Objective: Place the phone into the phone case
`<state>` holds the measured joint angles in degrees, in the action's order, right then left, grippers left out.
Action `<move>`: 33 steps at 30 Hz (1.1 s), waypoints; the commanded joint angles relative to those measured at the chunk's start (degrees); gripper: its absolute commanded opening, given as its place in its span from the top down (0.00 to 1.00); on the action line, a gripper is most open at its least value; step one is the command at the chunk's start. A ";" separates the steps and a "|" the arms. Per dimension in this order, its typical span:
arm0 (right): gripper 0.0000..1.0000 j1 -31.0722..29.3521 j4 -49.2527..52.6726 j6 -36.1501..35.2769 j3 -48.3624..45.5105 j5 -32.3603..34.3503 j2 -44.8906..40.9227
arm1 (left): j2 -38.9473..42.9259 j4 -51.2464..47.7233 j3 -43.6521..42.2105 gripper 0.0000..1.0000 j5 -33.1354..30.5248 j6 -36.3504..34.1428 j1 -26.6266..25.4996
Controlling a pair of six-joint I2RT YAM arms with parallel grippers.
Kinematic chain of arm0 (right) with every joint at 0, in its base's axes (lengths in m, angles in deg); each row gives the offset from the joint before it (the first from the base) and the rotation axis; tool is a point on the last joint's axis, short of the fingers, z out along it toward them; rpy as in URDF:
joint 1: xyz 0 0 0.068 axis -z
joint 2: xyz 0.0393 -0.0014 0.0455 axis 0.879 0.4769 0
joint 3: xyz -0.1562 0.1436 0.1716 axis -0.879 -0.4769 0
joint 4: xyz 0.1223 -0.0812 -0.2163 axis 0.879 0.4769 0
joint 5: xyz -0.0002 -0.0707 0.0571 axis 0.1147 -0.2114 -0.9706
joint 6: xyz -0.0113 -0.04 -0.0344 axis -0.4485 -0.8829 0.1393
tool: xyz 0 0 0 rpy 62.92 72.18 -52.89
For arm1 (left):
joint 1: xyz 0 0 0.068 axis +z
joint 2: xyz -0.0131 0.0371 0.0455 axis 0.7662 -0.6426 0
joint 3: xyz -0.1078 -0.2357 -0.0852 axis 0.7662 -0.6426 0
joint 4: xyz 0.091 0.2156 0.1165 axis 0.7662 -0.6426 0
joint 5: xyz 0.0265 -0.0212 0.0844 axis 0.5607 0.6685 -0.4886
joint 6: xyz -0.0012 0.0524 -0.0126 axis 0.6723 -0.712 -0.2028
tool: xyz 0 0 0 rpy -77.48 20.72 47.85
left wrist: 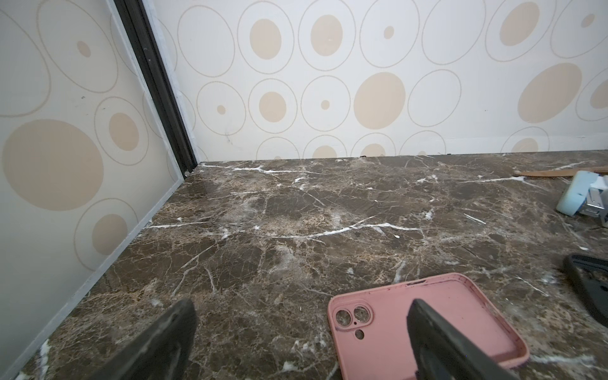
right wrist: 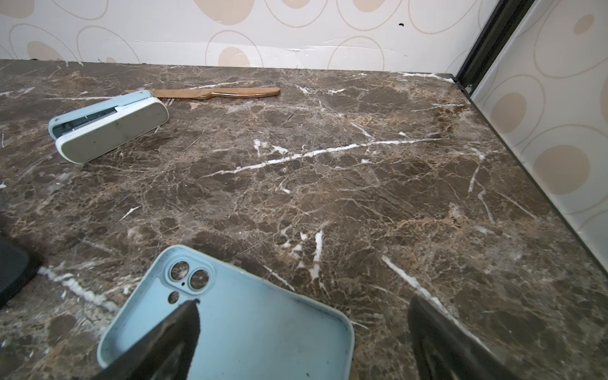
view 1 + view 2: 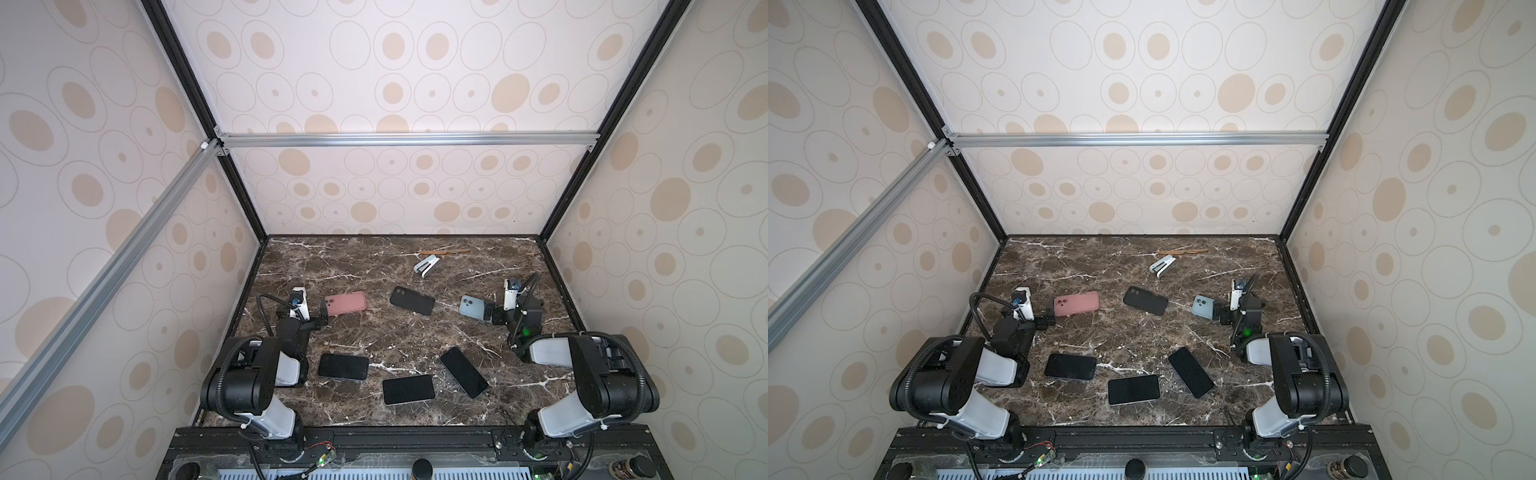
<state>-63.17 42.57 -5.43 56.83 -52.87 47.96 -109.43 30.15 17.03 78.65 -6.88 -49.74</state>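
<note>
Three phones lie screen up near the table's front: one on the left (image 3: pixel 343 367), one in the middle (image 3: pixel 408 389), one tilted on the right (image 3: pixel 463 372). Further back lie three empty phone cases, hollow side up: pink (image 3: pixel 345 303) (image 1: pixel 427 325), black (image 3: pixel 412 301), light blue (image 3: pixel 473 307) (image 2: pixel 237 325). My left gripper (image 3: pixel 322 315) (image 1: pixel 301 316) is open at the pink case's near end, one finger (image 1: pixel 431 332) over it. My right gripper (image 3: pixel 490 312) (image 2: pixel 302 312) is open at the blue case's end, one finger (image 2: pixel 177 332) over it. Neither holds anything.
A pale blue stapler (image 3: pixel 426 266) (image 2: pixel 108 126) and a wooden knife (image 3: pixel 444 251) (image 2: pixel 217 93) lie near the back wall. Patterned walls with black frame posts close in the marble table (image 3: pixel 374 332) on three sides.
</note>
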 commanded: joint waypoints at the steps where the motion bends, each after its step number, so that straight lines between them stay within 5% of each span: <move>1: 0.00 -0.15 -0.36 -0.13 0.10 0.02 -0.35 | -0.06 0.81 0.89 0.00 0.29 -1.17 0.08; 19: 0.00 -0.16 -1.68 0.21 0.07 0.61 -0.90 | -0.01 0.75 0.89 0.00 0.37 -1.20 0.03; 23: 0.02 -0.12 18.18 -0.36 7.41 -0.75 -9.25 | 4.14 3.71 -2.41 0.05 -0.86 -0.71 0.08; 28: 0.07 -1.96 25.54 3.36 12.66 -12.95 -18.45 | 26.01 -21.48 3.99 0.11 -4.52 5.07 -0.12; 33: 0.07 -19.05 42.93 -6.66 27.87 -19.96 -18.02 | 36.19 -52.05 23.99 0.19 2.29 15.01 -2.46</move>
<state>-73.29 71.47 -5.56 78.16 -64.96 29.40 -77.08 -0.62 30.34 76.81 1.25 -50.66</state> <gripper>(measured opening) 0.926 0.816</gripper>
